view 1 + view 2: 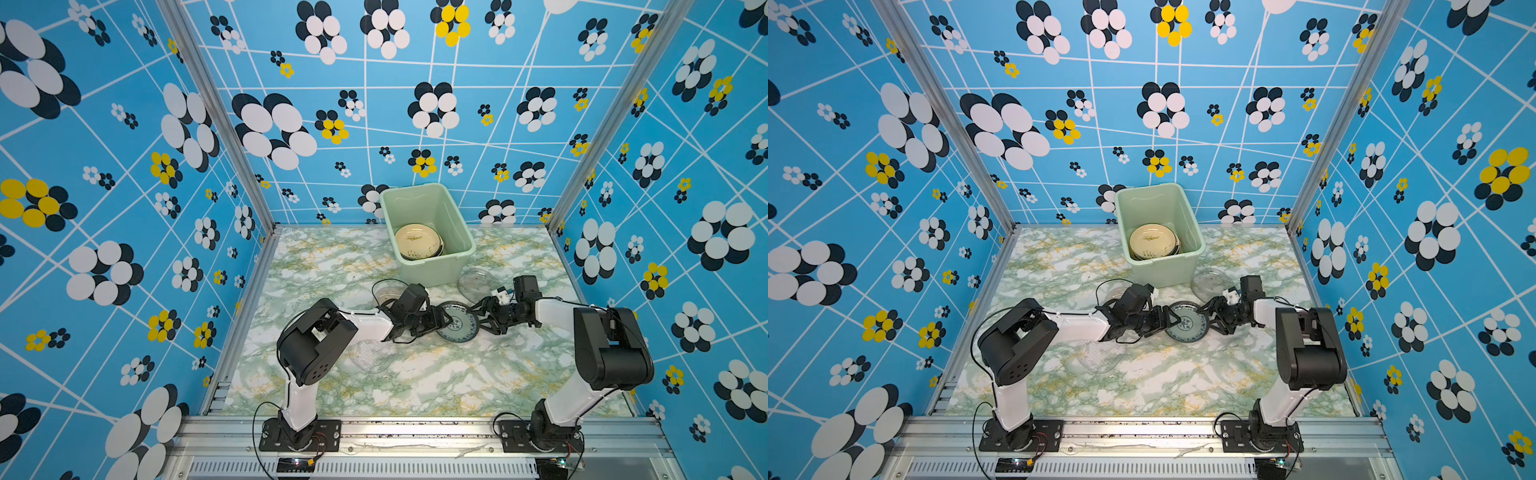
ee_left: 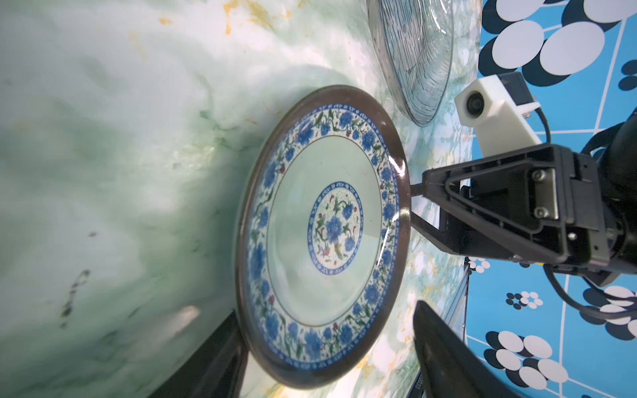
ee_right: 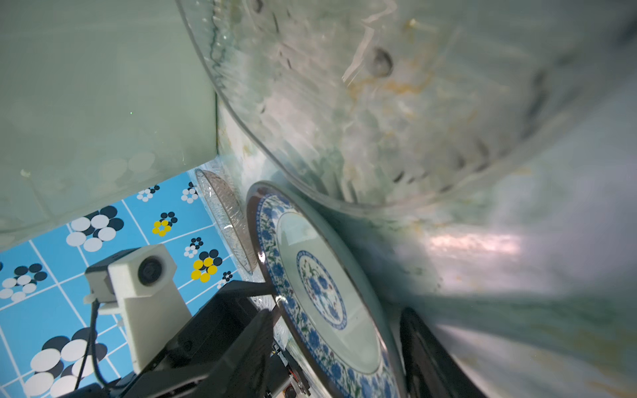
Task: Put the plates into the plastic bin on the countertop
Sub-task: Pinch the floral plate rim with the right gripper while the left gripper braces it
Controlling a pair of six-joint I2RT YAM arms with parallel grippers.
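My left pincer and my right pincer both reach for the blue plate. It lies tilted on the counter, in front of the bin and between my two pincers.

Both pincers are spread. Each one has the plate's edge between its two fingers, one from each side. I don't think either one is pinching yet, because I can see gaps beside the edge in my wrist views.

Here is what could go wrong. The plate is shiny and smooth. If I pinch only the thin edge, it may slip out and bang down. If my low fingers do not get under the edge, they will just push the plate along the counter. If my two arms pull different ways, one grip could pop off.

A clear plate sits just beside my right pincer. I could knock it when I lift.

The bin has tall walls, and a cream plate lies inside on other plates. If I lift too low, I hit the wall. If I let go too high, plates could crack.
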